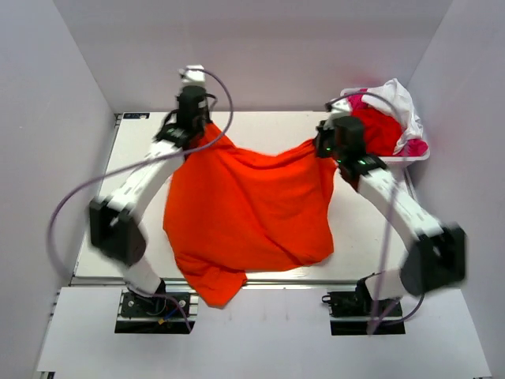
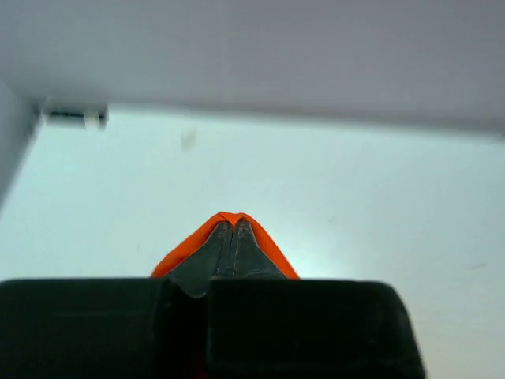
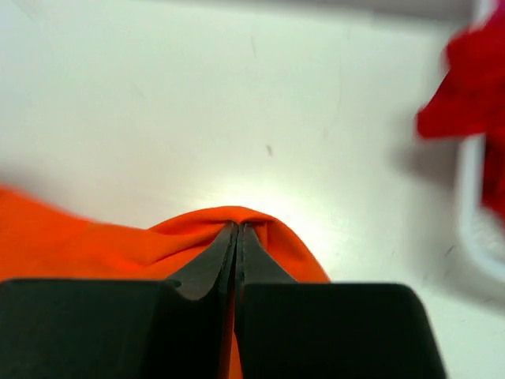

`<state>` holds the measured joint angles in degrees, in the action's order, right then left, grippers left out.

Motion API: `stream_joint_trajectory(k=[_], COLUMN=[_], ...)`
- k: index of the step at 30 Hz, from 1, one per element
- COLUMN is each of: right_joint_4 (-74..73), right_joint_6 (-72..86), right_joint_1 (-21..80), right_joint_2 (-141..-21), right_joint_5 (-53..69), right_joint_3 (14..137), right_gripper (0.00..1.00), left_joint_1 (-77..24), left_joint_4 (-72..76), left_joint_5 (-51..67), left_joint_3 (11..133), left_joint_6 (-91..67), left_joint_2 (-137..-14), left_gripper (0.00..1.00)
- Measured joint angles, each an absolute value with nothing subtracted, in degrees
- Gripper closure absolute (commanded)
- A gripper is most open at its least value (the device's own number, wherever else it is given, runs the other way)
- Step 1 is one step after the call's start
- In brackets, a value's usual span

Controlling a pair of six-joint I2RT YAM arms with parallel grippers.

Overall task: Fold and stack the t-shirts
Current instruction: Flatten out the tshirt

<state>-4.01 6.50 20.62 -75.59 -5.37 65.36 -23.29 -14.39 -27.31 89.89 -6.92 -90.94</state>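
Currently left gripper [image 2: 229, 227] and right gripper [image 3: 237, 229] each pinch orange t-shirt [image 1: 248, 205]; best lowered evenly, edge taut.

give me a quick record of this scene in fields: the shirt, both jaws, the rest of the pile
handled item: orange t-shirt, unfolded, spread over the table
left jaws: shut on the shirt's far left corner
right jaws: shut on its far right corner
far edge: sags between the two grips
near end: reaches past the table's near edge
other shirts: red t-shirt, white t-shirt and pink t-shirt, heaped in a white basket at the far right
folded stack: none visible
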Motion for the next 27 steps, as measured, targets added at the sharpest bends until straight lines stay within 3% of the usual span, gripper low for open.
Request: stream_joint_trajectory(k=[2, 3, 4, 5, 7, 11, 17, 21, 27], right_joint_4=[-4.1, -5.2, -6.5, -8.2, -9.7, -10.6, -10.2, -10.2, -10.8], right_joint_6=[7.4, 7.4, 7.5, 7.4, 7.2, 7.0, 7.6, 8.7, 10.1], right_joint_1=[20.6, 20.6, 20.6, 20.6, 20.6, 20.6, 20.6, 20.6, 20.6], right_joint_2=[-86.5, -91.8, -96.5, -100.9, -106.1, -104.6, -97.5, -94.9, -94.8], right_joint_5=[-6.7, -7.4, -7.8, -8.3, -8.9, -9.3, -10.0, -10.1, -10.2], right_joint_3=[66.8, 69.0, 71.5, 74.6, 78.8, 79.1, 77.2, 75.1, 71.7], right_gripper=[0.67, 0.59, 0.53, 0.47, 0.39, 0.29, 0.23, 0.10, 0.10], left_joint_1=[-21.7, -20.9, -20.1, -19.3, -17.8, -15.9, -15.9, -16.2, -16.3], left_joint_4=[-17.0, -19.6, -21.9, -24.4, -29.9, -33.6, -30.1, -28.0, -27.6], left_joint_5=[-28.4, -28.8, -28.9, -29.0, -28.6, -27.7, -26.5, -26.5, -24.8], left_joint_3=[92.2, 96.1, 100.7, 105.4, 117.6, 121.8, 110.4, 106.5, 99.4], left_joint_6=[-8.4, -9.0, -9.5, -9.7, -10.6, -11.4, -11.2, -11.3, -12.6], left_joint_2=[-102.8, -109.6, -116.2, -122.0, -133.7, -138.6, -126.3, -119.6, -114.8], left_gripper=[1.00, 0.98, 0.82, 0.48, 0.00, 0.00, 0.00, 0.00, 0.00])
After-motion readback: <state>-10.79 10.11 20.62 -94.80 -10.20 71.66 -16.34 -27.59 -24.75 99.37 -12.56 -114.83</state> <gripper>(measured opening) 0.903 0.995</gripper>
